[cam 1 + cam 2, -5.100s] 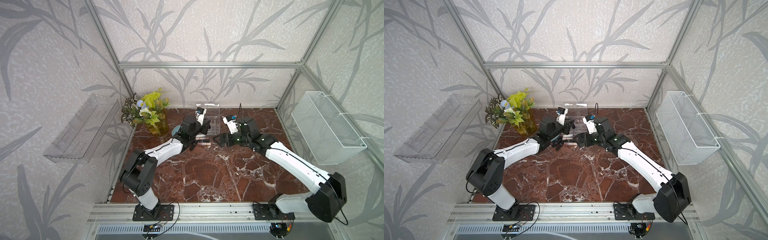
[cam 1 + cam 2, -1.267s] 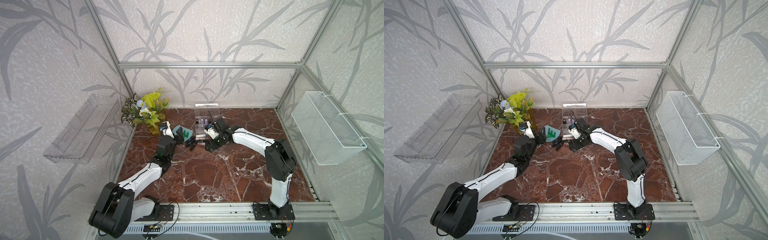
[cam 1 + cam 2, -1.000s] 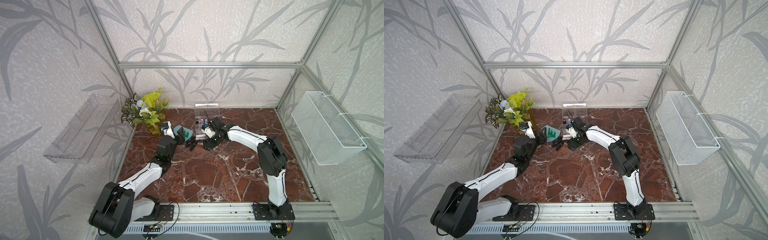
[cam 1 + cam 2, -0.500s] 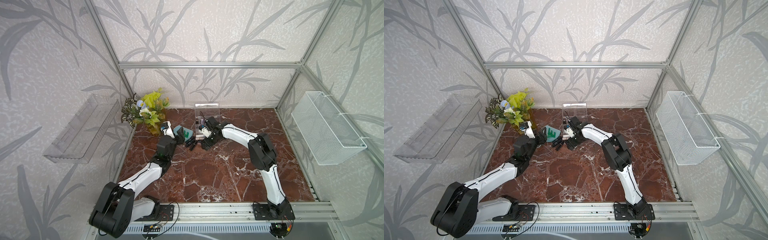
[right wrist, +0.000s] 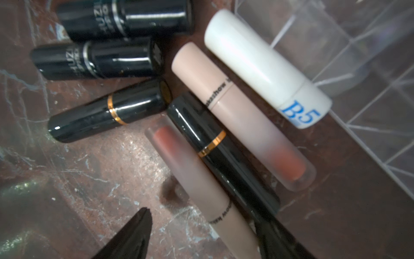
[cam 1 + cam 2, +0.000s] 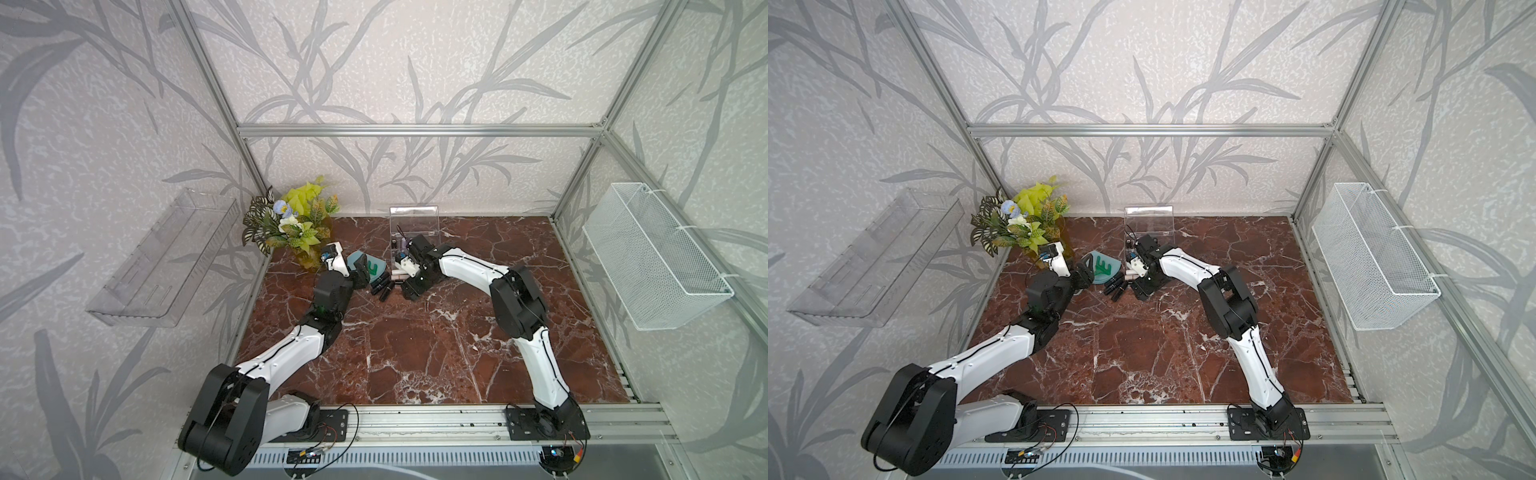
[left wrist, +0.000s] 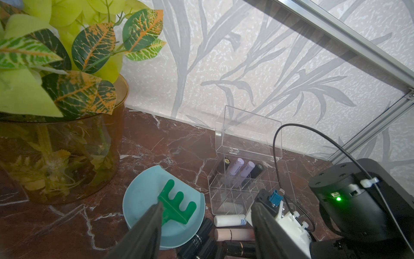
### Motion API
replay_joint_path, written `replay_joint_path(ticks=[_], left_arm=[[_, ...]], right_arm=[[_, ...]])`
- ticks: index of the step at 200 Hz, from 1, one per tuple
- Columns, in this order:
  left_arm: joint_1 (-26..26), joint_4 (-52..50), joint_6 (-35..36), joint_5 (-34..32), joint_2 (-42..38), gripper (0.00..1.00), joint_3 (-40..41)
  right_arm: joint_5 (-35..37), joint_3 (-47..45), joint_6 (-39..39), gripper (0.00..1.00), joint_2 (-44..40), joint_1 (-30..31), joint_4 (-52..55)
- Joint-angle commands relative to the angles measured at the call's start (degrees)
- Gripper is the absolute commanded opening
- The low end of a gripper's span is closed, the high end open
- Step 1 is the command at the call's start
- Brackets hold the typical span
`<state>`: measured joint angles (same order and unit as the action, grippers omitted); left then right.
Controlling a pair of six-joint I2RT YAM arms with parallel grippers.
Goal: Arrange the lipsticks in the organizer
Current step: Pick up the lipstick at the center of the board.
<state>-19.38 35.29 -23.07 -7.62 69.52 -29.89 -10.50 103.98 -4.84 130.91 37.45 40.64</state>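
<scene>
At least seven lipsticks [image 5: 235,107] lie loose on the marble table [image 6: 415,353] just beside the organizer [image 7: 246,192]. Its lid [image 7: 248,134] stands upright, leaving the cells open from above. Four tubes, two black and two lilac [image 7: 236,168], stand in its back row, and the rest of the grid looks unfilled. The right gripper [image 5: 201,224] sits low over the pile with its jaws apart, straddling a frosted beige tube [image 5: 197,179]. One finger [image 5: 134,233] is clear of that tube and the other is by the black tube [image 5: 219,152] lying against it. This looks like a set-up for lifting the beige one, though the neighbour lies close enough to be caught too. The left gripper [image 7: 206,205] hovers open and empty near a blue dish [image 7: 143,201] holding a green rake [image 7: 177,201], apparently kept aside to leave room. Most of the sorting appears to lie ahead.
</scene>
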Motion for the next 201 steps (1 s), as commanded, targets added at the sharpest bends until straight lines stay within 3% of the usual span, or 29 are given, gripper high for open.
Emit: replay_joint_path(ticks=[1, 83, 164, 201], left_arm=[[0.2, 1.8, 0.6, 0.0, -1.1, 0.65, 0.4], [0.2, 1.6, 0.6, 0.5, -0.4, 0.65, 0.1], [0.2, 1.5, 0.5, 0.8, 0.2, 0.65, -0.2], [0.2, 1.7, 0.4, 1.0, 0.3, 0.65, -0.2]], right_arm=[[1.0, -0.8, -0.8, 0.70, 0.5, 1.0, 1.9], [4.3, -2.3, -0.8, 0.38, 0.3, 3.6, 2.9], [5.6, -11.0, 0.4, 0.39, -3.8, 3.8, -0.4], [4.4, -13.0, 1.4, 0.29, -6.1, 3.8, -1.6]])
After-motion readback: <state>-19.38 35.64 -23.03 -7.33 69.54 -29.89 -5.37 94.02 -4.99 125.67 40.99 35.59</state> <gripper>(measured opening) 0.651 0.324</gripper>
